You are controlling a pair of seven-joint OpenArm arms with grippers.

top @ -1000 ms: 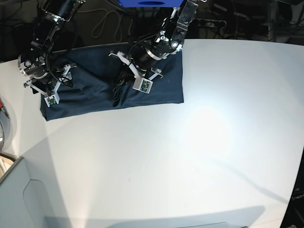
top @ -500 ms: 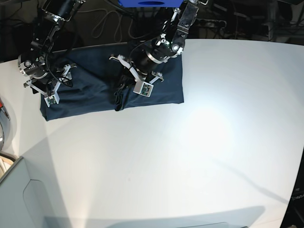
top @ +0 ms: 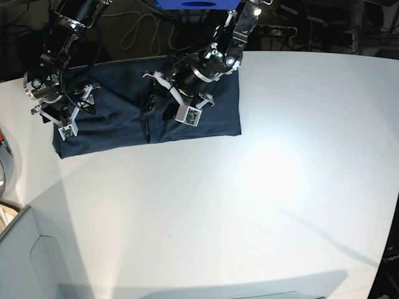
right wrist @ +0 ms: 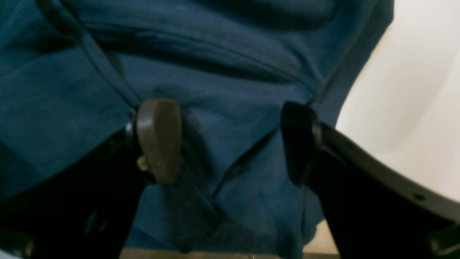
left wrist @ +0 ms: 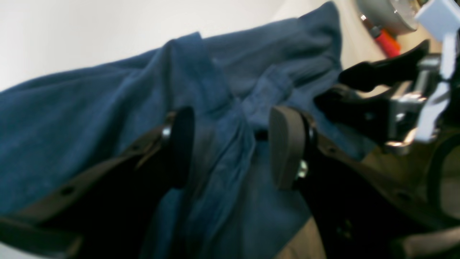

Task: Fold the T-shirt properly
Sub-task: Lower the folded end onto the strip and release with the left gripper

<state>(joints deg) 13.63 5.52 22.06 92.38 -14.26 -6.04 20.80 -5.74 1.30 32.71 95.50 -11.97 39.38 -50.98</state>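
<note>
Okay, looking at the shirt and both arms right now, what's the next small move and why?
Probably lift the left gripper straight up, clear of the T-shirt. Its jaws stand apart with only a loose ridge of cloth between the pads, not pinched. The right gripper is also open over the other end, and the shirt lies as a long folded band on the table.

A broad white table [top: 262, 187] fills most of the room's view, brightly lit near its middle. Behind its far edge the background is dark, with a blue box [top: 196, 4] at the top centre and a pale looped cable [top: 140, 28] lying to the left of it. At the table's left edge sits part of a round metallic object [top: 5, 163] with a small red piece [left wrist: 387, 41] beside it, and a pale grey panel [top: 28, 261] occupies the near left corner.
</note>
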